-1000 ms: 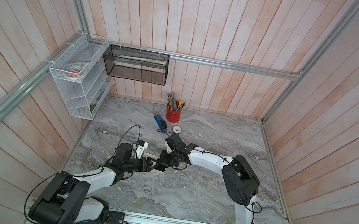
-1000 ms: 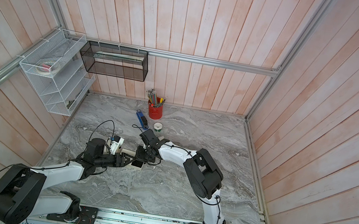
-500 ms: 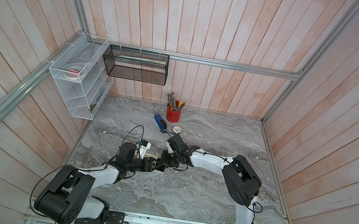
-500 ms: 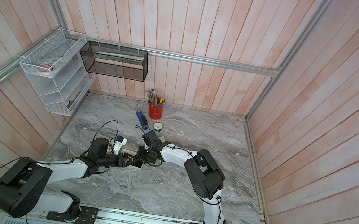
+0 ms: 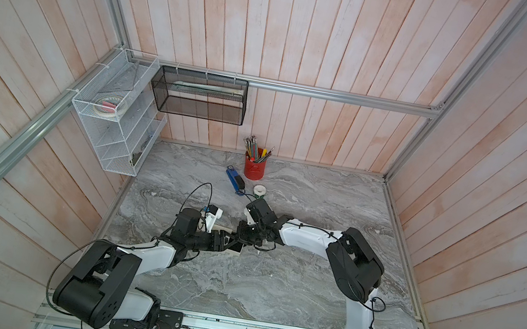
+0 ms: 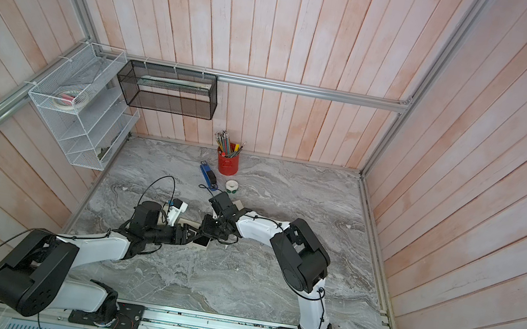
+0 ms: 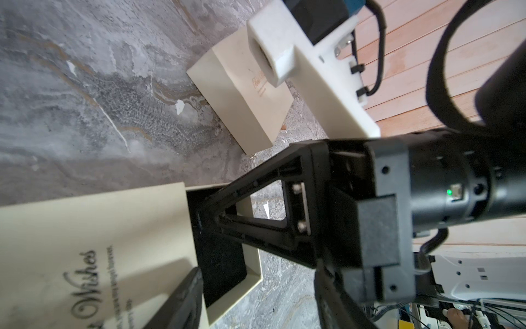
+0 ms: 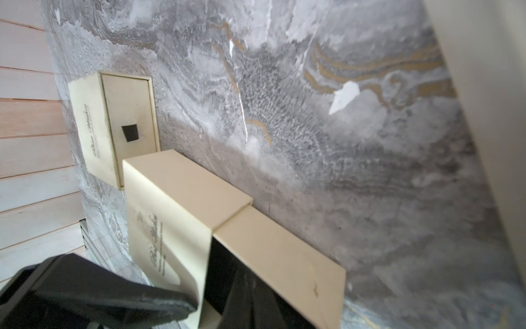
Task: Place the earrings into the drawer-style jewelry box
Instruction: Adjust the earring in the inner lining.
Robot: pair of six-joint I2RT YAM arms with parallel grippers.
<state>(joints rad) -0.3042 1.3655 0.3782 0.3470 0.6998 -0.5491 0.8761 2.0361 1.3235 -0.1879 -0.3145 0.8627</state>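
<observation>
Cream card, thin and light: the jewelry box [image 7: 94, 242] lies on the marble top [image 5: 270, 283] where the two arms meet. The left gripper [image 5: 223, 241] stands half spread about the box's sleeve, one finger [image 7: 182, 299] flat on the lettered face, and seems to clamp it. From the sleeve's end the drawer [image 7: 225, 256] is drawn out, its black lining bare. The right gripper [image 7: 203, 219] dips into that drawer, pressed together. Whether anything sits in its pinch cannot be told, and the earrings show nowhere. They would likely be tiny, hard and slippery, best nipped at the very tips. The sleeve would probably dent under a hard squeeze and skate on the stone, so hold it by its stiff edges. Just beyond the jewelry box lies a second box [image 7: 242, 94], closed. Well beyond it stand a blue stapler [image 5: 235, 179], a tape roll [image 5: 259, 191] and a red cup [image 5: 254, 169].
</observation>
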